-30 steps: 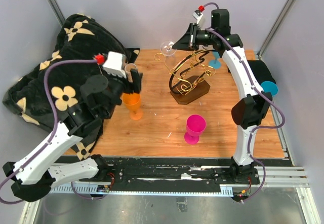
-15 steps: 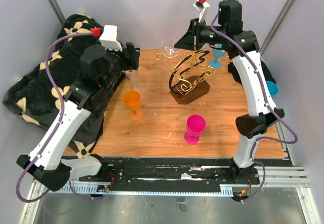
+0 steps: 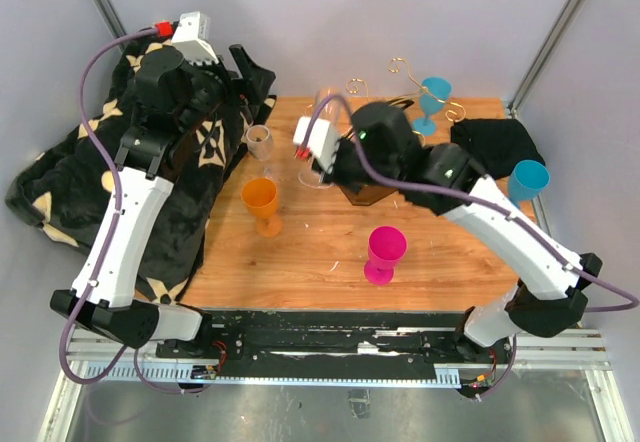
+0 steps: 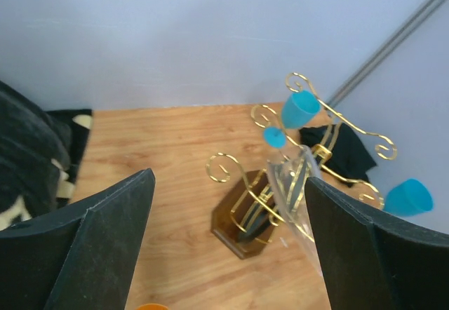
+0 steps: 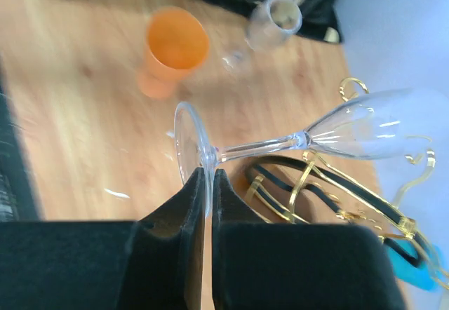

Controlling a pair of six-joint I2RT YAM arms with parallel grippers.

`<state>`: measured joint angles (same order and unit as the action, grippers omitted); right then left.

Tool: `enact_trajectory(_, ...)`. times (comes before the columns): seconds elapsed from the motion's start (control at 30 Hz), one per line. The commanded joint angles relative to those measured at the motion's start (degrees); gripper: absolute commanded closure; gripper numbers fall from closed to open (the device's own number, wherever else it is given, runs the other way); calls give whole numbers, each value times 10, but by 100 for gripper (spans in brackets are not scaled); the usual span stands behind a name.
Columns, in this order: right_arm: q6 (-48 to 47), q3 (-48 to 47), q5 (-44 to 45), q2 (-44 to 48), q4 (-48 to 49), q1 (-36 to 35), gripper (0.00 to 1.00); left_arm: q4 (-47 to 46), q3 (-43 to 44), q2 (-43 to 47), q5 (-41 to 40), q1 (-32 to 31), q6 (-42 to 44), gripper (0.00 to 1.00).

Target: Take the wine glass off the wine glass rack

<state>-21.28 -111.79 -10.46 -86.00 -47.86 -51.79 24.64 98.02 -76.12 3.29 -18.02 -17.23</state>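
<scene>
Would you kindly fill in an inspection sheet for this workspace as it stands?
Surface: wooden table, few pale marks.
Job's things: clear wine glass held by its foot, apparently off the gold rack.
Clutter: orange cup, pink cup, small clear glass, blue cup behind rack, second blue cup at right, floral blanket, black cloth.
Pincers: left pincer open, empty; right pincer shut on the wine glass.
Cables: purple cable along each arm.
Surroundings: grey walls, metal posts.

Wooden table [image 3: 320,257] with wine glass rack [image 4: 237,222], orange cup [image 3: 260,202], pink cup [image 3: 384,252]
</scene>
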Motion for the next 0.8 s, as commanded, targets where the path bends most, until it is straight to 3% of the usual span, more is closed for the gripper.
enact_trajectory(0.0, -196, 91, 287, 17, 101, -64, 99, 29, 45, -15, 115, 10, -55, 4)
enact_trajectory(0.13, -275, 153, 383, 20, 178, -98, 99, 60, 86, -32, 144, 10, -45, 1)
enact_trajectory(0.3, -397, 267, 452, 44, 352, -140, 99, 73, 113, -47, 173, 10, -31, 0)
enact_trajectory(0.57, -482, 320, 479, 48, 456, -182, 99, 32, 86, -50, 217, 10, -41, 0)
enact_trajectory(0.77, -495, 322, 484, 45, 470, -199, 99, 12, 73, -56, 224, 10, -40, 0)
